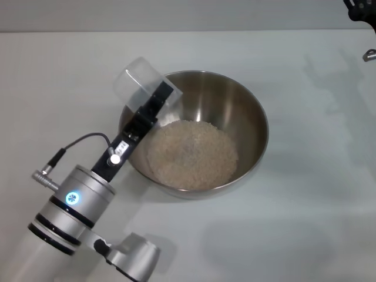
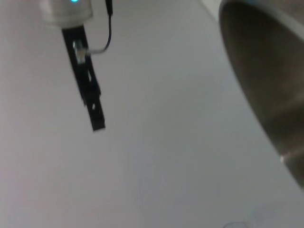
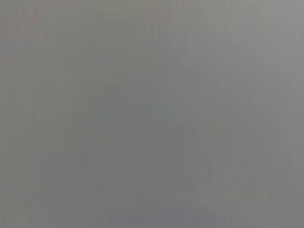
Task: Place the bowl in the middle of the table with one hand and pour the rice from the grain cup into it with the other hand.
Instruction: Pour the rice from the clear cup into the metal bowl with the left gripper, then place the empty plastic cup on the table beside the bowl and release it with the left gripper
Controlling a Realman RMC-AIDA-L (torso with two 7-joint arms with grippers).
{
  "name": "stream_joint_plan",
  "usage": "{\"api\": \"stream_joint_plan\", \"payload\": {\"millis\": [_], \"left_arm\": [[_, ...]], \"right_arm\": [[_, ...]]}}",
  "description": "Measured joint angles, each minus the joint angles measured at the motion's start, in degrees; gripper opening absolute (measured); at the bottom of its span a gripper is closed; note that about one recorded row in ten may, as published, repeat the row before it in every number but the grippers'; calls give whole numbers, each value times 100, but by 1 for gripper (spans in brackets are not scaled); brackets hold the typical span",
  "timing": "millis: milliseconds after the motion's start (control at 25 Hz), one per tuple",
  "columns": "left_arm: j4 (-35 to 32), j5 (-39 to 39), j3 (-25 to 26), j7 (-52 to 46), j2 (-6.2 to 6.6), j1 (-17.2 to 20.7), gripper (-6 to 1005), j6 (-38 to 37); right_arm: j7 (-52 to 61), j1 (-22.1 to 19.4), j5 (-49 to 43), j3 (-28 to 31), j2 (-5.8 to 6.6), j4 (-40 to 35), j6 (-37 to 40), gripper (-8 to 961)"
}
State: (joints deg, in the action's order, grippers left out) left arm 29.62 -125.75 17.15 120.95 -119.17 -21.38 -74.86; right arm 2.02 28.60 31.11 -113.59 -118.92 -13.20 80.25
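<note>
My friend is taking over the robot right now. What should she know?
Left hand: shut on the grain cup, holding it tipped over the bowl's left rim. The cup looks empty.
Right hand: parked at the far right corner of the table, only its tip in view, holding nothing that shows.
Bowl: standing near the middle of the table, with the rice heaped inside.
Done: bowl placed, rice poured, by the look of it.
Left: probably just bring the cup back upright and set it down beside the bowl.

A plain grey wall (image 1: 176,14) runs behind the white surface, lit evenly with soft faint shadows.
</note>
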Motion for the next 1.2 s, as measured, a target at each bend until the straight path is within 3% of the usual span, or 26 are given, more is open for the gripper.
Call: {"api": "stream_joint_plan", "payload": {"millis": [280, 600, 840, 1000, 1200], "left_arm": [[1, 38, 242, -553, -1, 33, 42, -92], [419, 277, 1030, -4283, -1, 232, 44, -165], [375, 1381, 1613, -7895, 0, 181, 46, 43], [112, 1778, 2001, -9426, 37, 77, 47, 756], [-238, 1777, 2259, -10206, 47, -32, 48, 1525]], "right_arm": [[-10, 13, 0, 23, -8, 0, -6, 825], [-14, 38, 38, 48, -1, 3, -53, 825], [-8, 67, 52, 110, -13, 3, -54, 825], [5, 89, 45, 119, -16, 2, -54, 825], [26, 94, 43, 119, -17, 2, -54, 825]]}}
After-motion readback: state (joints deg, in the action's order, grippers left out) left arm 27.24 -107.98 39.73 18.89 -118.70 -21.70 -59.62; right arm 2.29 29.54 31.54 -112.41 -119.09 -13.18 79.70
